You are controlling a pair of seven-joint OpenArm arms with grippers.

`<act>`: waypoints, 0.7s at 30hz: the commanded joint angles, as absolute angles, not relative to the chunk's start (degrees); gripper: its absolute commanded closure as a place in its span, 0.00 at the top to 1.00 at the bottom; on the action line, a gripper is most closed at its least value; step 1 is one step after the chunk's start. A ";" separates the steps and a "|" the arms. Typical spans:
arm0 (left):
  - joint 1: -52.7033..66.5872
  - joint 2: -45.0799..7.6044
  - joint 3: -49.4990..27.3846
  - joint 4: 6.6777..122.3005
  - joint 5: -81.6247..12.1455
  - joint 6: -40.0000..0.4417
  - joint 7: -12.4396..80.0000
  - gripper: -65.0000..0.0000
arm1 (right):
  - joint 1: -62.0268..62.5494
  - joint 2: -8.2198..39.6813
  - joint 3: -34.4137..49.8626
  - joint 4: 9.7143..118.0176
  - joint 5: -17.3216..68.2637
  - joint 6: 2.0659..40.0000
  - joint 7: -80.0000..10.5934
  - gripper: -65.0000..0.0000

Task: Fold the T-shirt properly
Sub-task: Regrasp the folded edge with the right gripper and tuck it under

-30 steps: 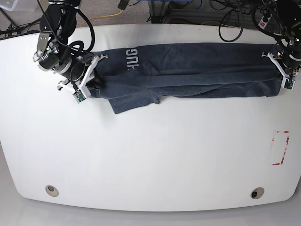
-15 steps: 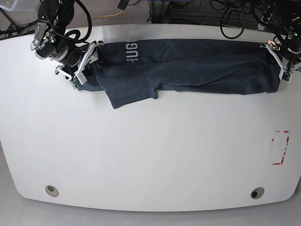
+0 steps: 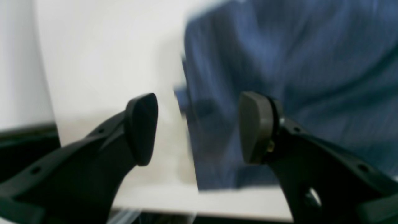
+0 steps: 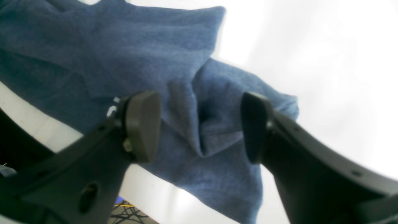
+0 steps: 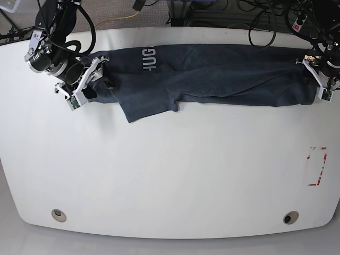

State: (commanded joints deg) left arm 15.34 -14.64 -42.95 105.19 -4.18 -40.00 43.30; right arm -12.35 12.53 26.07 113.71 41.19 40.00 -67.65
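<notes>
The dark slate-blue T-shirt (image 5: 223, 74) lies stretched in a long band along the far side of the white table (image 5: 170, 175), with white lettering (image 5: 149, 59) near its left end and a sleeve flap hanging toward the front. My right gripper (image 5: 82, 89) is at the shirt's left end. In the right wrist view it (image 4: 199, 127) is open above bunched T-shirt cloth (image 4: 124, 46), holding nothing. My left gripper (image 5: 322, 81) is at the shirt's right end. In the blurred left wrist view it (image 3: 199, 127) is open, with the T-shirt's edge (image 3: 279, 62) beyond its fingers.
A red-and-white marked rectangle (image 5: 317, 166) sits near the table's right edge. Two round holes (image 5: 59, 215) (image 5: 290, 218) lie near the front edge. Cables and equipment crowd the floor behind the table's far edge.
Both grippers have let go of the shirt ends. The right gripper has drawn back left and toward the front, the left gripper slightly right. The shirt rests on the table.
</notes>
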 joint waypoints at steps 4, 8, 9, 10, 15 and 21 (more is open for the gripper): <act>8.92 -12.88 -45.41 104.84 -4.00 -40.00 48.31 0.59 | -9.89 12.62 26.07 112.48 41.10 40.00 -67.65 0.58; 4.97 -12.79 -45.14 101.93 -3.74 -40.00 52.09 0.59 | -6.02 12.70 25.98 109.14 40.22 40.00 -67.65 0.58; 4.53 -12.79 -45.05 100.62 -3.65 -40.00 52.09 0.59 | -4.97 12.44 25.71 108.09 39.60 40.00 -67.65 0.58; 4.35 -12.88 -44.35 98.77 -3.65 -40.00 52.09 0.59 | -3.47 12.35 24.40 106.51 38.81 40.00 -67.65 0.58; 6.02 -14.37 -42.15 94.73 -3.65 -40.00 52.09 0.59 | 1.63 12.18 19.91 99.91 37.14 40.00 -67.65 0.58; 8.48 -15.78 -42.15 92.09 -3.74 -40.00 51.82 0.59 | 7.43 12.09 17.27 88.57 37.76 40.00 -67.65 0.71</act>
State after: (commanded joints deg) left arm 8.48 -15.78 -42.15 92.09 -3.74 -40.00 51.82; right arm 7.43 12.09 17.27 88.57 37.76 40.00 -67.65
